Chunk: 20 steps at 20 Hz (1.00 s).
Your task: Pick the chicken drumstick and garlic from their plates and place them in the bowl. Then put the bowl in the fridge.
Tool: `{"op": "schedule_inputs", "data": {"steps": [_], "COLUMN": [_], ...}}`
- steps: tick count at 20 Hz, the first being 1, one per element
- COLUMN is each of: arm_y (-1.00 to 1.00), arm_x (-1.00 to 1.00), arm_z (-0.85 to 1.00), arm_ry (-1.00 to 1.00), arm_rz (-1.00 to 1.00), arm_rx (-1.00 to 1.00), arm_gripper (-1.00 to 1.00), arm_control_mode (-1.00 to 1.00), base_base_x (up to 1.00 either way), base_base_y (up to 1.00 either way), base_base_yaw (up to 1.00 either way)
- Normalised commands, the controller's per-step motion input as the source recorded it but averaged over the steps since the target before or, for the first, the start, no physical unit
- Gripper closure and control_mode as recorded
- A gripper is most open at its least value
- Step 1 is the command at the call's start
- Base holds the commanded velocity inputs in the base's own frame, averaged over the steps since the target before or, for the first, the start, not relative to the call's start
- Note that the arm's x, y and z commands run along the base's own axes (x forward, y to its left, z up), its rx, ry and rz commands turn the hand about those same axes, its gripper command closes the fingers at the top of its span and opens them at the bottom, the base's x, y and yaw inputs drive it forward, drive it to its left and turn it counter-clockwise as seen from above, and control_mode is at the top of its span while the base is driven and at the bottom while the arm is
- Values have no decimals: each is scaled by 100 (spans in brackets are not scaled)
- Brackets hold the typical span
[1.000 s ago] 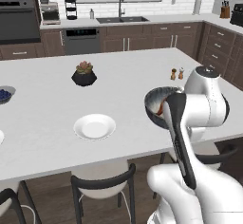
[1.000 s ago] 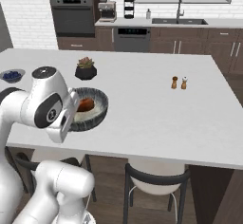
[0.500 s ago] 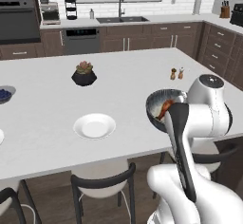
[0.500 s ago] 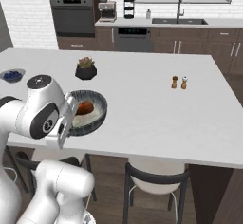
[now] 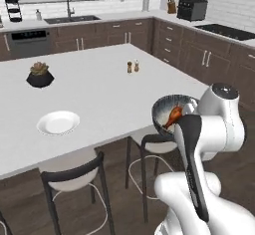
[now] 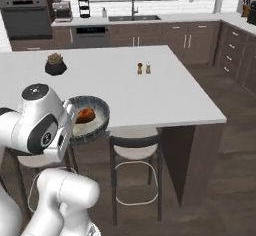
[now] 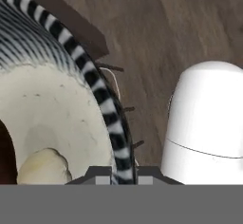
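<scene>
My gripper (image 7: 117,173) is shut on the rim of the dark grey bowl (image 7: 102,95), which has a striped outer wall and a pale inside. The bowl (image 5: 167,109) hangs in the air off the island's front right edge, close to my arm. The orange-brown chicken drumstick (image 5: 174,115) lies in the bowl (image 6: 95,121), and it shows in the right base view as the drumstick (image 6: 85,115) too. The pale garlic (image 7: 45,168) rests on the bowl's bottom. One white plate (image 5: 58,123) sits bare on the island. The fridge is out of view.
A black succulent planter (image 5: 40,75) and two small shakers (image 5: 132,66) stand on the white island (image 5: 99,89). Stools (image 5: 74,179) (image 6: 134,145) are tucked under its front edge. Dark cabinets (image 5: 199,55) line the back and right walls, with wooden floor (image 6: 210,180) to the right.
Both base views have swung to the right, so the island has slid left in the picture. The bowl stays in my grip at the same spot beside the arm.
</scene>
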Motion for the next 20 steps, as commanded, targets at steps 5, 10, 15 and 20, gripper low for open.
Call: {"op": "schedule_inputs", "data": {"steps": [5, 10, 15, 20], "arm_y": [0, 0, 0, 0], "arm_x": [0, 0, 0, 0], "arm_z": [0, 0, 0, 0], "arm_ry": [0, 0, 0, 0], "arm_rz": [0, 0, 0, 0], "arm_rx": [0, 0, 0, 0], "arm_gripper": [100, 100, 100, 100], "arm_control_mode": [100, 100, 100, 100], "base_base_x": [0, 3, 42, 99], "base_base_y": [-26, -40, -65, -48], "base_base_yaw": [-91, -89, -66, -41]}}
